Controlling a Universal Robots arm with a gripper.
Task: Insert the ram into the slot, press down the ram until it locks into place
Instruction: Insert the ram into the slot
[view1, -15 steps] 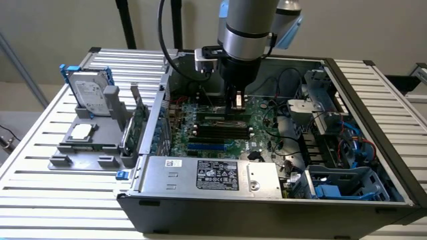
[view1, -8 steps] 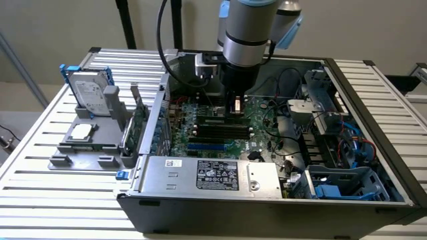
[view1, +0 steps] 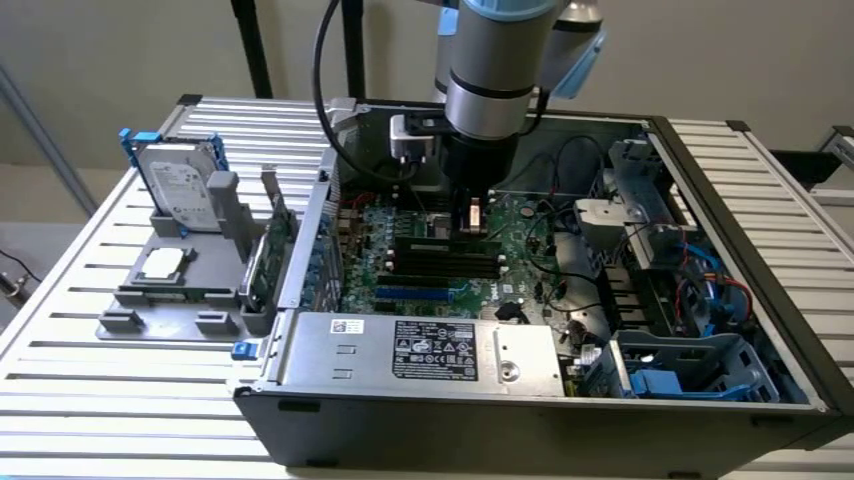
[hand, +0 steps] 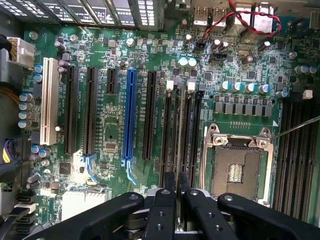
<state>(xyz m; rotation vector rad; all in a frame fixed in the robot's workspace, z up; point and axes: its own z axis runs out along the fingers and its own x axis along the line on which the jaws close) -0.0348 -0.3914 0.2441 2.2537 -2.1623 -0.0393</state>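
Observation:
The ram (hand: 178, 130) shows edge-on as a thin pale strip standing among the black memory slots (hand: 166, 130) of the green motherboard (hand: 105, 140). It runs the slots' full length between white latches (hand: 191, 86). My gripper (hand: 177, 181) has its two black fingers nearly together over one end of that strip, which runs into the narrow gap between them. In the exterior view my gripper (view1: 467, 226) reaches straight down inside the open computer case (view1: 747, 250), low over the near memory slots.
An empty CPU socket (hand: 235, 167) lies beside the slots, and blue (hand: 130, 117) and white (hand: 48, 100) expansion slots lie on the other side. The power supply (view1: 427, 350) and drive cage (view1: 681, 370) border the board. A grey fixture holds a hard drive (view1: 180, 185) and an expansion card (view1: 274, 250).

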